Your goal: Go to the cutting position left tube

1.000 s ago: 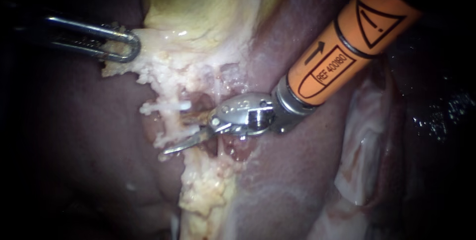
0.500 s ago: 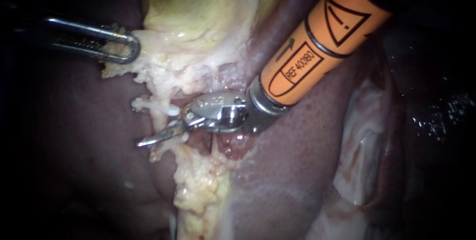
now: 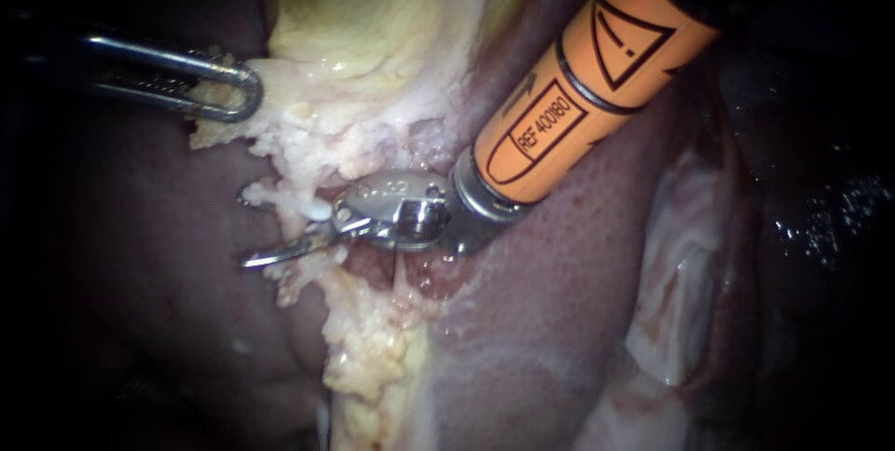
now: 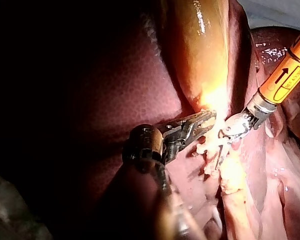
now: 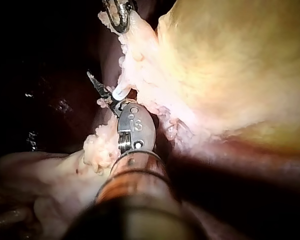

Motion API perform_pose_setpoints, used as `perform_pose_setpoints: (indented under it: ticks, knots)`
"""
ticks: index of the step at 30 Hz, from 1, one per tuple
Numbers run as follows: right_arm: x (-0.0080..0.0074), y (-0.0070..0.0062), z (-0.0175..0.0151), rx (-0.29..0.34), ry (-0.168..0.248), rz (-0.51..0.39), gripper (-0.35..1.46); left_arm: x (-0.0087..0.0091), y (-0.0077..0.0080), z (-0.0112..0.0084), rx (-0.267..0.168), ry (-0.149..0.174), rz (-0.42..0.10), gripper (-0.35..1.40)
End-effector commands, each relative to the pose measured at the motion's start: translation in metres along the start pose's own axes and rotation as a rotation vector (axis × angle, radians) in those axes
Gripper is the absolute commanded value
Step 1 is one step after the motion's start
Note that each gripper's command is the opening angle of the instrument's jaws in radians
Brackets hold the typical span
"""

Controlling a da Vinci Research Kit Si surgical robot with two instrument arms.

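Background: dark red-brown liver (image 3: 578,321) fills the endoscope view. No table in sight.

Gallbladder (image 3: 373,13), yellow, at 12 o'clock. From it a band of pale fatty tissue (image 3: 373,339) runs down to 6 o'clock.

Right instrument (image 3: 266,253): orange shaft enters from 1 o'clock, blades just left of centre and pointing to 8 o'clock. A narrow gap shows between the blades and nothing is gripped. The upper blade is partly hidden by tissue.

Left instrument (image 3: 228,88), at 10 o'clock: jaws closed on the edge of the pale fatty tissue, holding it out toward 9 o'clock.

Tube (image 3: 280,198): short whitish strand between the open blades. Cannot tell from this view that it is the left tube.

Handling (judgement): tube soft, thin, wet and slippery, and likely to tear if tugged. Best left unheld and kept taut through the surrounding fat, with the blades astride its bare stretch.

Versus 1.0 s earlier: right instrument has advanced toward 9 o'clock, its tip now past the band's edge. Left instrument's hold unchanged.
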Motion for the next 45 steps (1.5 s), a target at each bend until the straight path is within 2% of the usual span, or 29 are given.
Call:
perform_pose_setpoints:
  ticks: [1,4,9,16,24,26,31,36,39,45]
  knots:
    - [0.0,-0.0001,-0.0003,0.004,-0.001,0.005,1.3,0.0,0.0,0.0,-0.001,0.0,0.0,-0.35]
    - [-0.0001,-0.0006,-0.0012,0.019,-0.004,0.025,1.3,0.0,0.0,-0.0001,-0.001,0.0,0.0,-0.35]
    - [0.0005,-0.0009,-0.0027,0.034,-0.063,0.039,1.28,0.0,0.0001,-0.0001,0.0,0.0,0.0,-0.35]
    - [0.0013,-0.0011,-0.0029,0.043,-0.069,0.049,1.28,0.0,0.0001,-0.0001,0.0,0.0,0.0,-0.35]
    - [0.0,-0.0014,-0.001,0.062,-0.083,0.048,1.26,0.0,0.0001,0.0,0.0,0.0,0.0,-0.35]
    - [-0.0003,-0.0014,-0.0005,0.063,-0.076,0.049,1.25,0.0,0.0001,0.0,0.0,0.0,0.0,-0.35]
    - [-0.0004,-0.0008,0.0008,0.049,-0.023,0.044,1.26,0.0,0.0001,0.0,0.0,0.0,0.0,-0.35]
    - [-0.0003,-0.0008,0.0008,0.046,-0.007,0.044,1.26,0.0,0.0001,0.0,0.0,0.0,0.0,-0.35]
    - [-0.0001,-0.0012,0.0006,0.05,-0.001,0.043,1.28,0.0,0.0001,-0.0001,0.0,0.0,0.0,-0.35]
    - [0.0012,-0.0033,0.0001,0.067,0.011,0.045,1.31,0.0,0.0001,-0.0001,-0.001,0.0,0.0,-0.35]
